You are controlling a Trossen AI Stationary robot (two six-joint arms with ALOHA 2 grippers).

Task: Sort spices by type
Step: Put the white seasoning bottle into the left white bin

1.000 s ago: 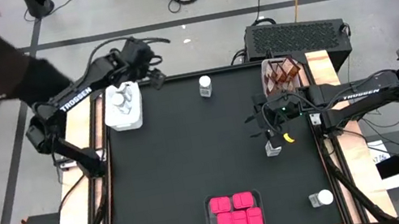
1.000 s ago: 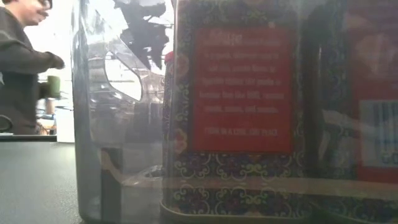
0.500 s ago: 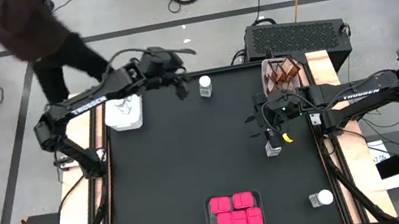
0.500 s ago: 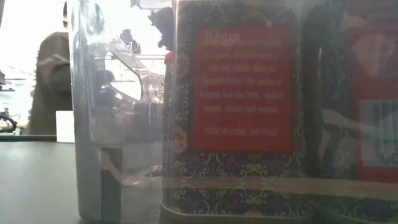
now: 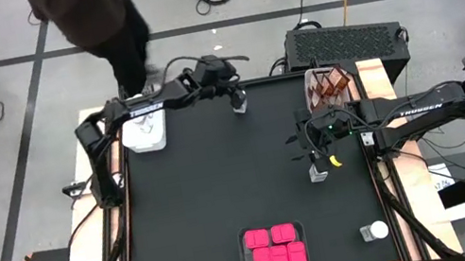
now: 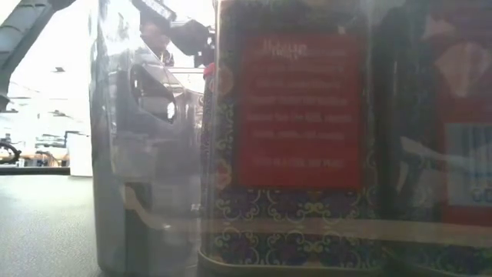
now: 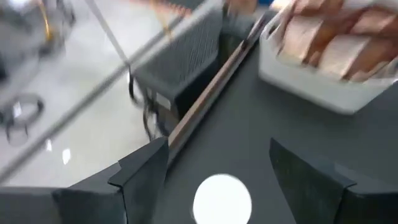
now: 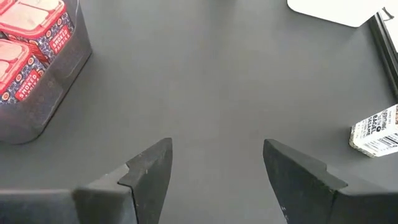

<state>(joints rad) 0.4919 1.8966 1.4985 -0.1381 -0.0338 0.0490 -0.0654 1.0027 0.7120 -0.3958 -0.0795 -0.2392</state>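
Observation:
A clear spice jar with a round white lid [image 5: 240,102] stands upright near the middle of the table's far edge. My left gripper [image 5: 233,90] is over it, open. In the left wrist view the lid [image 7: 222,198] shows between the two fingers, apart from both. My right gripper [image 5: 301,138] hangs open over bare mat at the right [image 8: 217,168]. Several pink boxes [image 5: 273,248] sit in a clear tray at the near edge. Brown jars [image 5: 330,84] fill a tray at the far right. Clear jars lie in a white tray [image 5: 144,127] at the far left.
Another small jar [image 5: 318,171] stands just nearer than my right gripper. A white-lidded one [image 5: 377,231] stands at the near right corner. The low view is filled by the clear tray [image 6: 115,154] and a pink box [image 6: 300,115]. A person [image 5: 93,21] stands beyond the far left corner.
My left gripper has swung from the white tray along the far edge toward the table's right, dipping and tipping downward, and now hangs over the white-lidded jar. The person behind the table has walked to the right.

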